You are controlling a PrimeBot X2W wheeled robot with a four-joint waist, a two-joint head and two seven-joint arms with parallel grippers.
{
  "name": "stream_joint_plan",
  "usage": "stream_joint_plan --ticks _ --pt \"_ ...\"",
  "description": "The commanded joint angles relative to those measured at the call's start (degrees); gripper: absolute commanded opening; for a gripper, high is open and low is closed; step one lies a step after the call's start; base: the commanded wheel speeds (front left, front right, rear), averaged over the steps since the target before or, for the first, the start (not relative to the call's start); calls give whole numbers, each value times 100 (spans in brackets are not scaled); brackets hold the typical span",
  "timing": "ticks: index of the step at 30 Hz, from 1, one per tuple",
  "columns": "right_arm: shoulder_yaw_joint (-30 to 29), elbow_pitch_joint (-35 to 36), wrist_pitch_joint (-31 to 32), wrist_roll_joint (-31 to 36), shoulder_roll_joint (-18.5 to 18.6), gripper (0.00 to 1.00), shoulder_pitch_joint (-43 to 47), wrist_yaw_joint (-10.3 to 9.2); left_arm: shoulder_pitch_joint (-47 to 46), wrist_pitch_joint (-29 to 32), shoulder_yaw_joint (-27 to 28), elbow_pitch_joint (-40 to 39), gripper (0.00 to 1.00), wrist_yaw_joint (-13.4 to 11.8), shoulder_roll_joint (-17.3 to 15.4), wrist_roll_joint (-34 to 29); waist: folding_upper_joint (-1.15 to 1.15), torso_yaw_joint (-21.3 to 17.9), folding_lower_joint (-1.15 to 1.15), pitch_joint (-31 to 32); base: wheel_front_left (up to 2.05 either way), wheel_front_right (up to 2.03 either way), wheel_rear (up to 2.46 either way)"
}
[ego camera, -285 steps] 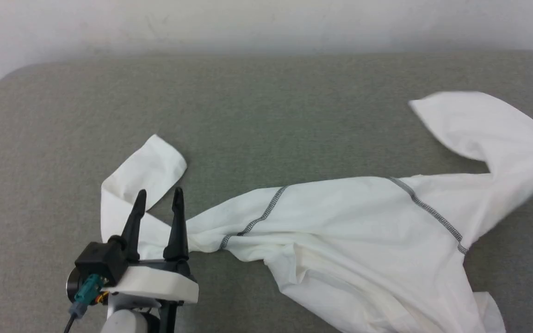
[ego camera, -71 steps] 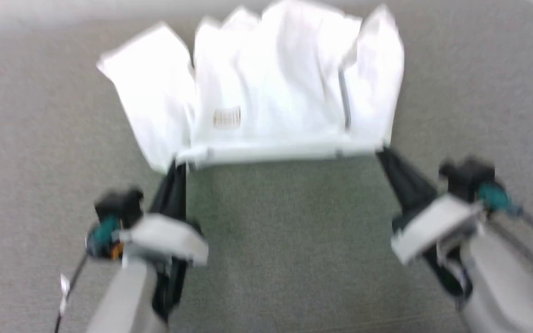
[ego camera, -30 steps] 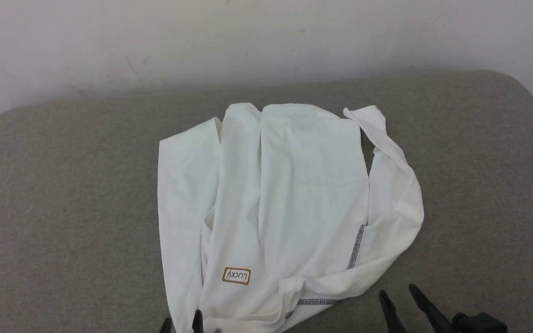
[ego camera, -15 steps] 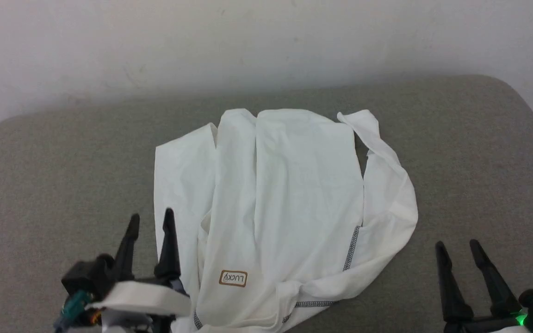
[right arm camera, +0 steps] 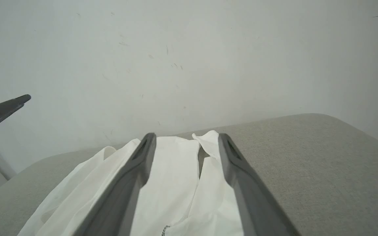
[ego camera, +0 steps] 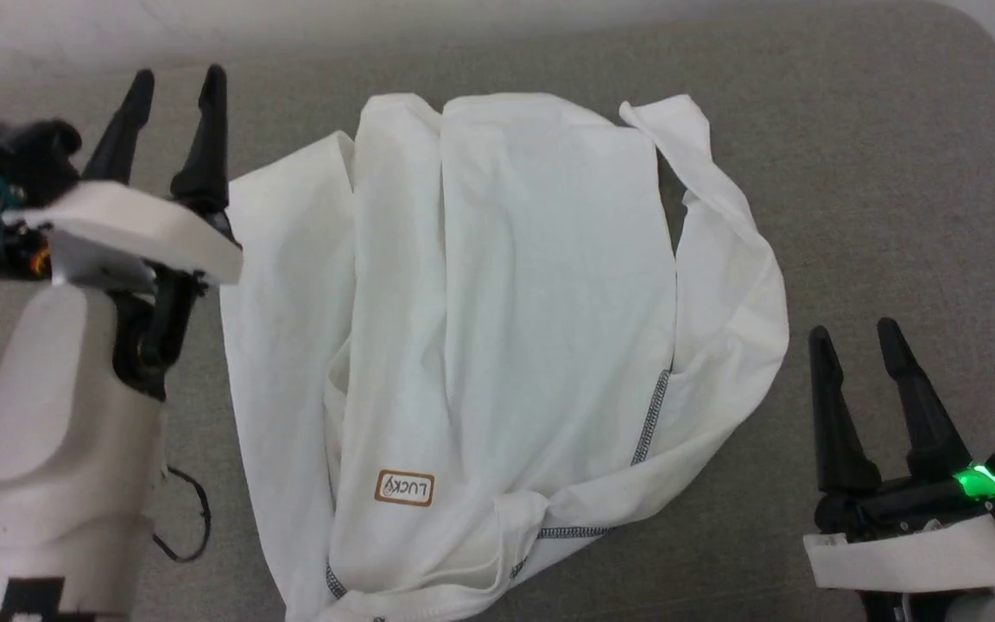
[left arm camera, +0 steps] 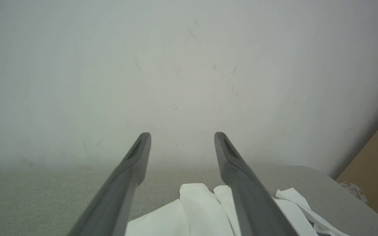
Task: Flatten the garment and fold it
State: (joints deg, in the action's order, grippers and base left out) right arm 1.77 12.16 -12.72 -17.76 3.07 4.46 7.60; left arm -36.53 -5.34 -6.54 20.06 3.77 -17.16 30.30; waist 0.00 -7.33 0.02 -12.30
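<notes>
Large white thin long-sleeved top [ego camera: 506,285] lies mid-frame on grey fabric-covered table [ego camera: 895,155], logo patch lower left. Left hand [ego camera: 176,82], released, empty, now upper left; lower left half-second earlier. Right hand [ego camera: 853,333] released, lower right, off cloth.

Right tool [ego camera: 852,329] — black fingers [ego camera: 834,419], green light [ego camera: 977,480].

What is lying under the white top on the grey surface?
The garment lies on the grey padded surface, which shows all around it. Its own layers overlap one another. Whether anything else lies beneath cannot be seen, because the cloth covers that part.
</notes>
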Motion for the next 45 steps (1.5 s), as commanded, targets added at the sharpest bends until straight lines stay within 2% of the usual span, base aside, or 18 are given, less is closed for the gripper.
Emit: stream_joint_plan --ticks 1,8,14,20,26,27,28,29,32,36,38,41,45 --pt "41 16 -39 -44 -18 100 -139 -11 -253 182 -64 172 100 83 -99 56 0 -266 -2 -756 0 0 0" --pt "262 -109 -149 -137 -19 100 -565 -11 -1527 1924 -411 1358 100 306 -668 361 0 -597 -2 -1434 0 0 0" --pt "381 -239 -204 -236 -19 100 -737 -11 -1959 3386 -812 1985 100 359 -1076 599 0 -821 -2 -1730 0 0 0" --pt "443 -335 -222 -290 -19 100 -812 -11 -1919 4146 -1165 2333 100 367 -1379 594 0 -945 -2 -1878 0 0 0" --pt "474 -378 -226 -360 -19 100 -880 -11 -1799 4564 -1708 2564 100 257 -1502 82 0 -975 -2 -1939 0 0 0" --pt "483 -388 -226 -373 -19 100 -890 -11 -1771 4728 -1774 2637 75 254 -1485 65 0 -976 -2 -1933 0 0 0" --pt "490 -395 -227 -382 -19 100 -897 -11 -1752 4892 -1802 2701 33 249 -1444 96 0 -974 -2 -1927 0 0 0" --pt "496 -404 -227 -385 -19 100 -901 -11 -1735 5063 -1834 2756 0 244 -1407 122 0 -970 -2 -1913 0 0 0" --pt "496 -440 -227 -370 -19 100 -897 -11 -1712 5335 -1867 2782 0 227 -1302 209 0 -944 -2 -1842 0 0 0" --pt "462 -490 -227 -363 -19 100 -867 -11 -1680 5150 -1816 2698 0 177 -1217 270 0 -887 -2 -1705 0 0 0" --pt "407 -530 -227 -355 -19 100 -830 -11 -1669 4751 -1766 2583 0 80 -1181 233 0 -820 -2 -1567 0 0 0" --pt "289 -598 -228 -343 -19 100 -744 -11 -1621 3873 -1610 2390 0 -202 -1081 168 0 -680 -2 -1269 0 0 0" --pt "68 -698 -223 -296 -19 100 -566 -11 -1489 2854 -1446 2056 0 -460 -800 169 0 -410 -2 -763 0 0 0"
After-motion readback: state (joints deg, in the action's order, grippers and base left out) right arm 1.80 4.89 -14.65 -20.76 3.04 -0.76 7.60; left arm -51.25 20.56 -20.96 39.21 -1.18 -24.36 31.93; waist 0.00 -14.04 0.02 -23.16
